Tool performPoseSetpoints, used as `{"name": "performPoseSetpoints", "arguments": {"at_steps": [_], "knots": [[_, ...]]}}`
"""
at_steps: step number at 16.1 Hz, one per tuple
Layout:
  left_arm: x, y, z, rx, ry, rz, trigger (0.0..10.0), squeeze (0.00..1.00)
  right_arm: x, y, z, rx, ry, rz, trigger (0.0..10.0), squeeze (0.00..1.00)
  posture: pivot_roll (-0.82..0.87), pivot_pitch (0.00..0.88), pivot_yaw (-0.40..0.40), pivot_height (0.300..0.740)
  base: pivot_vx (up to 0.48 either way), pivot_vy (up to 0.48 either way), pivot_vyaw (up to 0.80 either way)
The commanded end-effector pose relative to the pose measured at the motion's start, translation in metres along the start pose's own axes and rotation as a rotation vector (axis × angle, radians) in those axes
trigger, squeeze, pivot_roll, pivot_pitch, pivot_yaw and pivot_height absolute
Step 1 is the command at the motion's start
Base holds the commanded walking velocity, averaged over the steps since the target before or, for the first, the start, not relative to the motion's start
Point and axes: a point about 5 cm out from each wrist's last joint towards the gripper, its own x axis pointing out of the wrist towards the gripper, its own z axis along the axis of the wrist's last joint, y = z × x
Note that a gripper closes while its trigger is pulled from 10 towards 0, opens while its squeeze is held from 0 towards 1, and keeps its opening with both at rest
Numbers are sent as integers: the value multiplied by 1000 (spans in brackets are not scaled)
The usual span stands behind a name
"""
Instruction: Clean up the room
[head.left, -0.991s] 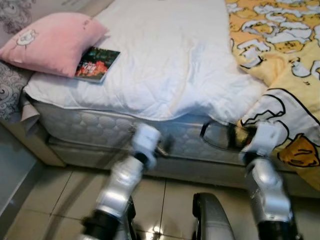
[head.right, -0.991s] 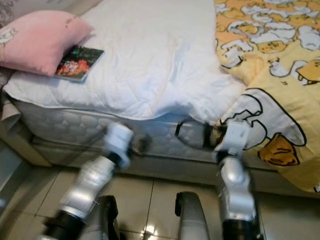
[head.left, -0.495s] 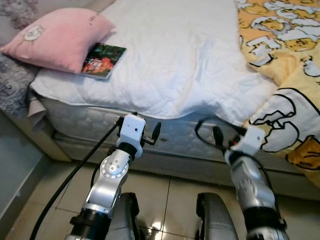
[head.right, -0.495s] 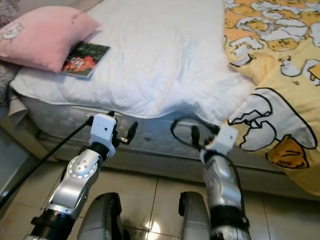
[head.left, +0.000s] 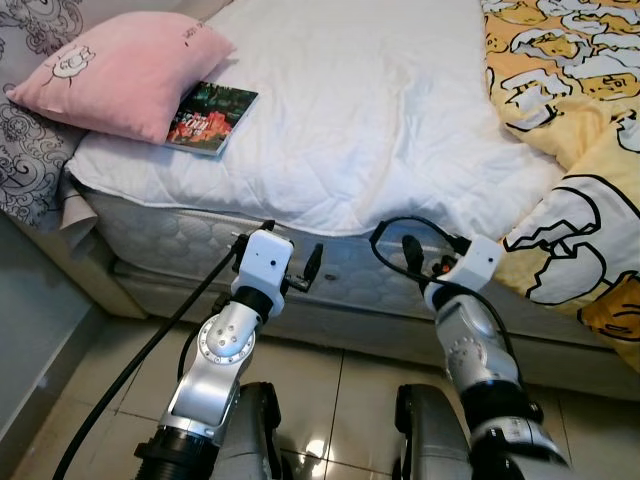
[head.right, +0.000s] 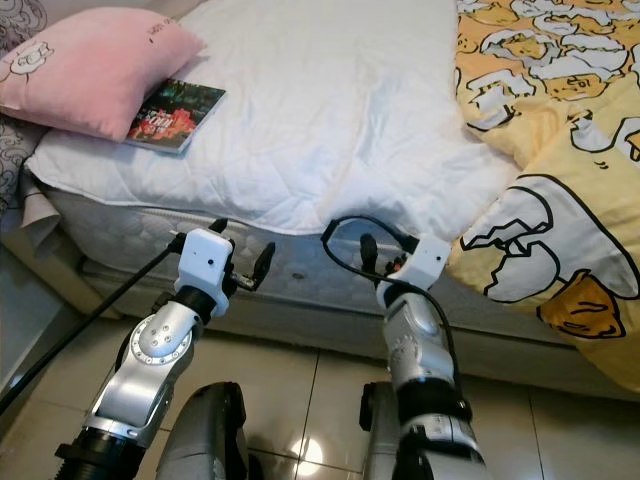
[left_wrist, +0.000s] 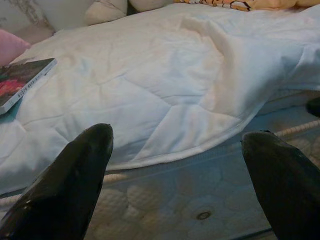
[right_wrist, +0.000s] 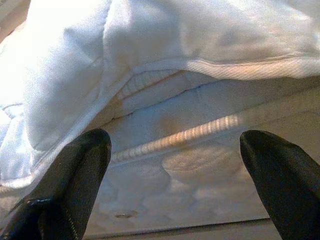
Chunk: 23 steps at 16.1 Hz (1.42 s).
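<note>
White bed (head.left: 400, 110) takes up the top of the head pictures, with a book (head.left: 212, 118) beside a pink pillow (head.left: 125, 72) at upper left, while both wrist pictures show the left tool (left_wrist: 175, 165) and right tool (right_wrist: 175, 165) wide open, holding nothing, near the mattress edge (right_wrist: 200, 165).

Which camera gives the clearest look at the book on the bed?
The left eye view: the book lies flat on the white quilt, most of its cover visible, its left part tucked under the pink pillow. The right eye view shows much the same. The left wrist view catches part of it at the frame edge.
</note>
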Motion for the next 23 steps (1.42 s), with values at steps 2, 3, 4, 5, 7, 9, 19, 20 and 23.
{"name": "performPoseSetpoints", "arguments": {"at_steps": [2,3,4,5,7,9,19,20,23], "knots": [[-3,1,1,16,-1,13,10000,0,7,3,12,-21,-56,-5,10000,24,-8,80,59,595,0,0,0],[-3,1,1,16,0,14,10000,0,8,2,15,-30,-67,-11,10000,24,-8,80,59,595,0,0,0],[-3,1,0,16,0,13,10000,0,9,1,18,-30,-74,-19,10000,24,-7,81,59,595,0,0,0],[-3,0,0,16,0,10,10000,0,12,-2,24,-36,-91,-36,10000,16,-5,81,60,595,0,0,0],[-3,-1,0,19,1,7,10000,0,17,-3,32,-37,-110,-46,10000,24,-5,80,63,595,0,0,0],[-3,-1,0,24,1,2,10000,0,21,-1,40,-40,-130,-51,10000,20,0,79,63,595,0,0,0],[-5,-5,-1,56,3,-15,10000,0,7,-1,-2,-32,-58,-79,10000,24,-3,75,53,595,0,0,0],[-5,-6,-1,57,1,-19,10000,0,8,-4,4,-32,-78,-109,10000,20,-3,75,53,595,0,0,0],[-5,-6,0,63,-2,-20,10000,0,7,-7,22,-112,-175,-123,10000,20,2,72,52,595,0,0,0]]}}
